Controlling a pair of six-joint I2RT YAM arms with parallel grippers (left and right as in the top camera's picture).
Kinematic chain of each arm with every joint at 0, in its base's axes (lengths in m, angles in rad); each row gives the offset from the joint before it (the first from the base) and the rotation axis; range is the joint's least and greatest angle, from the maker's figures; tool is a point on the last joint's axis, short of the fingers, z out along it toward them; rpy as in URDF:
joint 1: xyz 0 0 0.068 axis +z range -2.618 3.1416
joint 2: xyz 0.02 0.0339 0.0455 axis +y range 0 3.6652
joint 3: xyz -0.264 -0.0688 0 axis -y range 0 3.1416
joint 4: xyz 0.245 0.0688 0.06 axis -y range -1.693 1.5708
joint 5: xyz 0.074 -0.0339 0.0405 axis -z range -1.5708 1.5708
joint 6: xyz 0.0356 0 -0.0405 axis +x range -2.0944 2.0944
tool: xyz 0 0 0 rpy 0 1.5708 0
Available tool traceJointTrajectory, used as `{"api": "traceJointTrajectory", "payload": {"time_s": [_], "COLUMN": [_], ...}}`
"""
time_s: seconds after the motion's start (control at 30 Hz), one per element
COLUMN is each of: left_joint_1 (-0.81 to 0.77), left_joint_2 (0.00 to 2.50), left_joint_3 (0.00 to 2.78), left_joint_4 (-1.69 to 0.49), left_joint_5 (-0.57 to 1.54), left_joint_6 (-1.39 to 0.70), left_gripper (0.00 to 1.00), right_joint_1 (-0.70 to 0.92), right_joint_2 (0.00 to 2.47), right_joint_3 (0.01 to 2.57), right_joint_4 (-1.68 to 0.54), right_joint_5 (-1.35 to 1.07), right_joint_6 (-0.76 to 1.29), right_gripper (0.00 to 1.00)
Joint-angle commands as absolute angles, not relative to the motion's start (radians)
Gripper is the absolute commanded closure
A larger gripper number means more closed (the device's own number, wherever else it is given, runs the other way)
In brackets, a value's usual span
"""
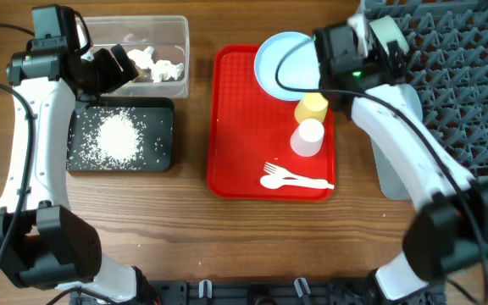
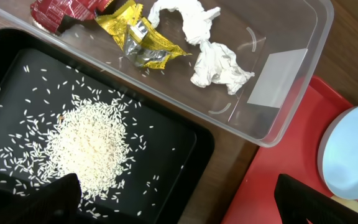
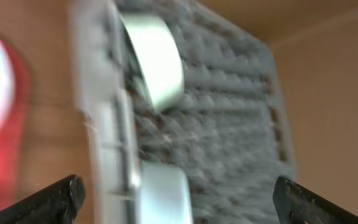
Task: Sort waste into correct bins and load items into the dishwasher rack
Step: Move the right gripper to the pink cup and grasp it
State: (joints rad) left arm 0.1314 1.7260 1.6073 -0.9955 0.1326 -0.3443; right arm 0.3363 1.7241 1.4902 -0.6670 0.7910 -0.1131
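— Wooden table (image 1: 227,246), from above: we see a red tray (image 1: 231,127) at centre carrying the plate (image 1: 282,63), yellow cup (image 1: 312,108), white cup (image 1: 307,138), fork (image 1: 276,170) and spoon (image 1: 299,182). What lies left of it?

— We find the tub (image 1: 180,51) holding a red wrapper (image 2: 61,9), a yellow wrapper (image 2: 135,37) and tissue (image 2: 219,59). Just beside it, the black tray (image 2: 185,134) bears the rice (image 2: 89,146).

— And the pincers?

— We see the left pincer (image 2: 182,202) hanging over the black tray's edge, fingers wide apart, nothing between them. The right pincer (image 3: 179,199) hovers above the rack (image 3: 229,124), fingers likewise apart and empty. Two bowls (image 3: 157,59), blurred, stand on edge along the rack's side.
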Motion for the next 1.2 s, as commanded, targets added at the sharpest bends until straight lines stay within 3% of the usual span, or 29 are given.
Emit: {"api": "traceJointTrajectory", "payload": {"time_s": [0.0, 0.07, 0.23, 0.4, 0.5, 0.63, 0.7, 0.77, 0.93, 1.17], "left_joint_1": [0.134, 0.134, 0.134, 0.134, 0.134, 0.134, 0.134, 0.134, 0.134, 0.134], "left_joint_2": [1.724, 1.724, 1.724, 1.724, 1.724, 1.724, 1.724, 1.724, 1.724, 1.724], "left_joint_3": [1.612, 1.612, 1.612, 1.612, 1.612, 1.612, 1.612, 1.612, 1.612, 1.612], "left_joint_4": [-0.995, -0.995, -0.995, -0.995, -0.996, -0.995, -0.995, -0.996, -0.995, -0.995], "left_joint_5": [0.138, 0.138, 0.138, 0.138, 0.138, 0.138, 0.138, 0.138, 0.138, 0.138], "left_joint_6": [-0.356, -0.356, -0.356, -0.356, -0.356, -0.356, -0.356, -0.356, -0.356, -0.356], "left_gripper": [0.0, 0.0, 0.0, 0.0, 0.0, 0.0, 0.0, 0.0, 0.0, 0.0], "right_joint_1": [0.368, 0.368, 0.364, 0.336, 0.327, 0.327, 0.326, 0.321, 0.314, 0.315], "right_joint_2": [1.639, 1.646, 1.749, 1.896, 1.963, 2.012, 2.014, 2.006, 1.92, 1.896], "right_joint_3": [1.618, 1.637, 1.636, 1.636, 1.636, 1.636, 1.636, 1.636, 1.637, 1.608], "right_joint_4": [-0.7, -0.688, -0.717, -0.726, -0.724, -0.749, -0.794, -0.857, -0.976, -1.133], "right_joint_5": [0.313, 0.113, 0.089, 0.111, 0.107, 0.069, 0.069, 0.034, -0.036, -0.037], "right_joint_6": [0.081, 0.178, 0.325, 0.422, 0.42, 0.365, 0.355, 0.34, 0.317, 0.371], "right_gripper": [0.02, 0.08, 0.19, 0.51, 0.6, 0.64, 0.6, 0.34, 0.03, 0.0]}}
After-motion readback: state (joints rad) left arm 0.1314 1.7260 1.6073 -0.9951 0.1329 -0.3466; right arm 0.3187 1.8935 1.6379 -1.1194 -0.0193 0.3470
